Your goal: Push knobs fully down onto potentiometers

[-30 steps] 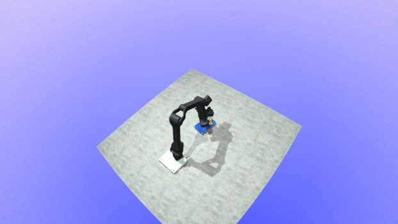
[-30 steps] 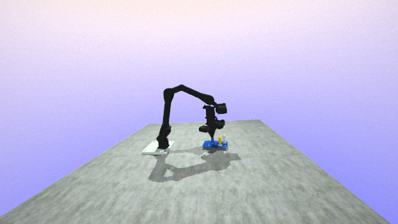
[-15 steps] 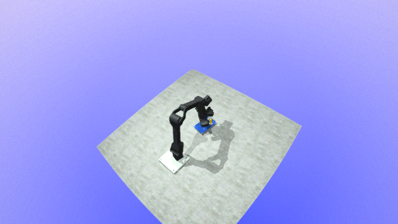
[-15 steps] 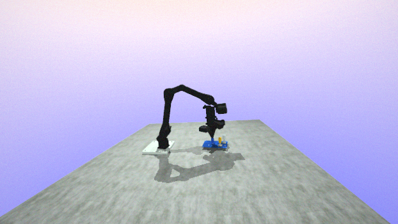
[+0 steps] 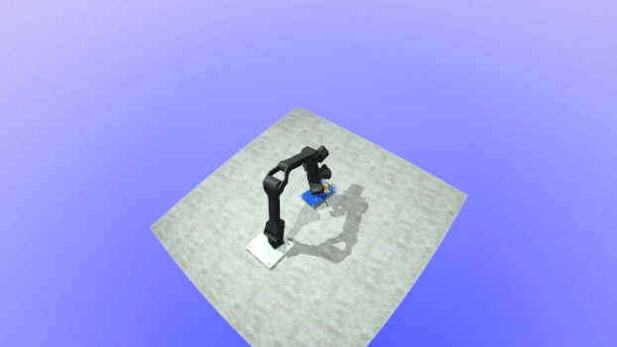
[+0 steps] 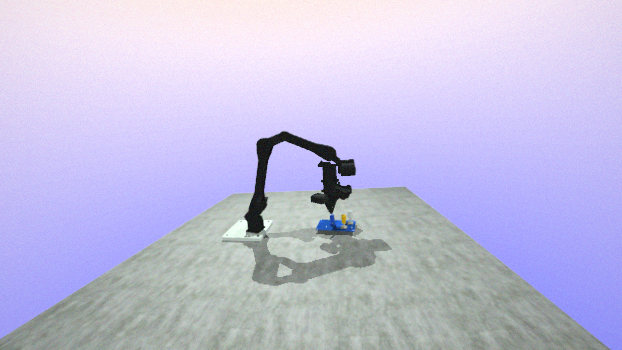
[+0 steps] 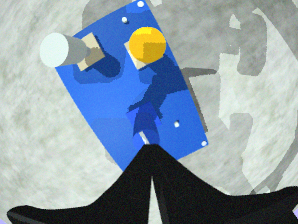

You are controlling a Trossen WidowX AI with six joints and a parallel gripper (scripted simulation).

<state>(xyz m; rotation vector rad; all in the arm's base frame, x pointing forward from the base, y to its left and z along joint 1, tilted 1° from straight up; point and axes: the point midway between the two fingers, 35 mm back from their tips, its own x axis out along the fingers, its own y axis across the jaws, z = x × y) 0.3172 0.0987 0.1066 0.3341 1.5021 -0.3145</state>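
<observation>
The blue circuit board [image 5: 310,199] [image 6: 323,226] [image 7: 107,107] stands just above the table. A yellow knob [image 5: 326,187] [image 6: 344,218] [image 7: 147,44] stands over a beige potentiometer base at the far part of the board in the wrist view. A tall white knob [image 6: 350,216] [image 7: 54,50] stands left of it there, over another beige base. A blue knob [image 6: 332,218] [image 7: 146,121] with a white line stands at the near part. My gripper [image 6: 330,212] [image 7: 150,149] is shut with nothing between its fingers, its tips at or just above the blue knob's top. Contact and seating gaps are unclear.
The arm's white base plate [image 5: 259,250] [image 6: 235,232] stands on the grey table [image 5: 218,198] [image 6: 200,300] away from the board. The yellow and white knobs rise away from my fingers. The arm's shadow falls across the board and table.
</observation>
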